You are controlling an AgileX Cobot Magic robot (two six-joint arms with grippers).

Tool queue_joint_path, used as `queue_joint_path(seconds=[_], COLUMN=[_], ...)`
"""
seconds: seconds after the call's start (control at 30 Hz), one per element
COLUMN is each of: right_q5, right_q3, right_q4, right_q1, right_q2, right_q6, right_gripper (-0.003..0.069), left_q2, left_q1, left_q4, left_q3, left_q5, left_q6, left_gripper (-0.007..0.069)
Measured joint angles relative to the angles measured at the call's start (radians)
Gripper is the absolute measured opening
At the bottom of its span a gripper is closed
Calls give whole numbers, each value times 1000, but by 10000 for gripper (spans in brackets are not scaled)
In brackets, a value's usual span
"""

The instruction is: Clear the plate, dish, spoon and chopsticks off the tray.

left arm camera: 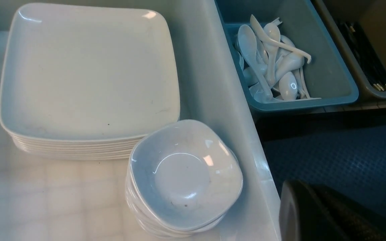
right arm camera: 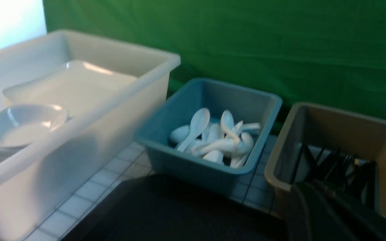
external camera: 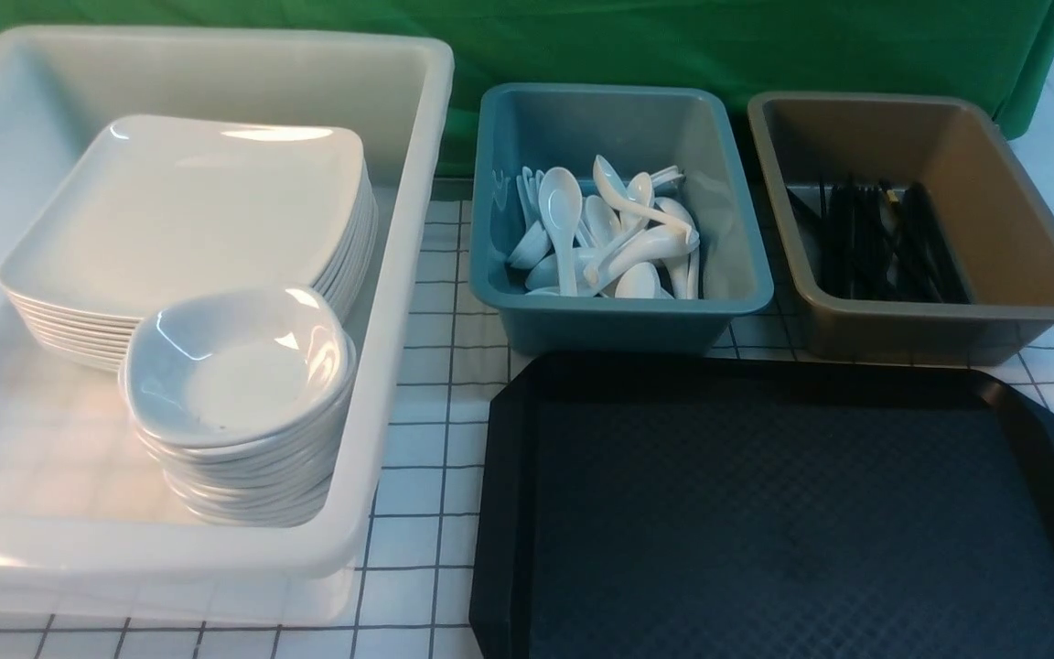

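The black tray lies at the front right, and nothing shows on its diamond-textured surface. In the white tub, a plate tops a stack of plates. A dish tops a smaller stack in front of it. Several spoons, one lying as spoon, fill the teal bin. The chopsticks lie in the brown bin. My left gripper hangs shut and empty by the tub's rim, over the tray's edge. Shut too, my right gripper hovers in front of the brown bin.
The tub, teal bin and brown bin stand in a row behind and left of the tray on a white gridded tabletop. A green cloth hangs behind them. Neither gripper shows in the front view.
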State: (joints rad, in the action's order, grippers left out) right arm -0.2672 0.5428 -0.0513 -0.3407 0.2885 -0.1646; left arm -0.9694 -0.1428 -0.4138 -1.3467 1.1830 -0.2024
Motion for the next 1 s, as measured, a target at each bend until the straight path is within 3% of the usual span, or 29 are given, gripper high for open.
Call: queue_joint_path(seconds=[0.13,0.27,0.83,1.0], right_q5=[239,324,339,254], right_q3=[-173,-208,-214,-278], right_q4=[0,0,0,13], right_q1=[0,0,0,10], right_q2=[-57,-60,-60,-86], right_q6=[26,33,48,50], right_gripper=[30,31,59,78], left_q2=[0,0,0,0], left_q1=[1,2,2,2], left_q4=[0,1,8,15], left_q3=[0,0,0,0], left_q5=[1,1,1,5], left_q6=[0,0,0,0], left_gripper=[21,21,21,21])
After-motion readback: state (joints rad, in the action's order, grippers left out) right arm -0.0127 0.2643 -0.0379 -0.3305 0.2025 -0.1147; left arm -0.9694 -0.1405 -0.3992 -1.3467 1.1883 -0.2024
